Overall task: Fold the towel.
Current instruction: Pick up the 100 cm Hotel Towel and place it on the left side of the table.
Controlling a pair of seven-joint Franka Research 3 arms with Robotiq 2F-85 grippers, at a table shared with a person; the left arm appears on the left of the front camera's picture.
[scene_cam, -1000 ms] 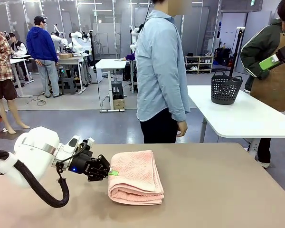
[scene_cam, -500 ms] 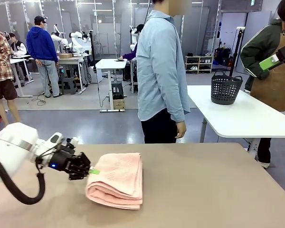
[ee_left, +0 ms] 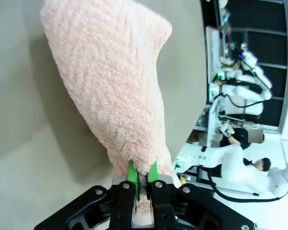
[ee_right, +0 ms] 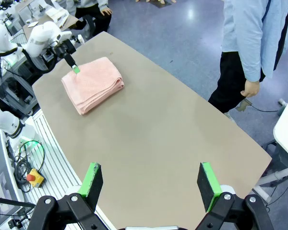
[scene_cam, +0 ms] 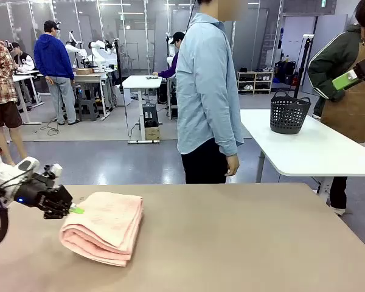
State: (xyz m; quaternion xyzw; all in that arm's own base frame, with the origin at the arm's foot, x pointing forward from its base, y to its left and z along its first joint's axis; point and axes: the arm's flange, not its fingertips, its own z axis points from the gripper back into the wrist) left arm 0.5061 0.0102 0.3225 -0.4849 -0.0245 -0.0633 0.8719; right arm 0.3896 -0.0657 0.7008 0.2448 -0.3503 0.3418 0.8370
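Already the towel [scene_cam: 103, 226] is folded into a thick, layered stack, and it lies near the left edge of the table [scene_cam: 243, 243] — in the earlier front views it sat closer to the middle, so it has been dragged leftward across the surface over the last second. Its stacked fold edges are turned toward the near edge of the table, and its long axis is judged to run from the near-left toward the far-right, roughly from front to back with a slight slant. The left gripper [scene_cam: 75, 210] is closed on the towel's left edge; in the left wrist view the green pads [ee_left: 131, 173] are seen pinching a ridge of the pink terry cloth. Because the bundle stays compact while being pulled, the folding itself seems to be finished — what is being done now looks like repositioning rather than another fold. The right gripper [ee_right: 150, 181] is held high above the table with its jaws spread wide and nothing between them. A person [scene_cam: 207, 91] stands at the far edge, hands hanging at the sides, well apart from the towel.
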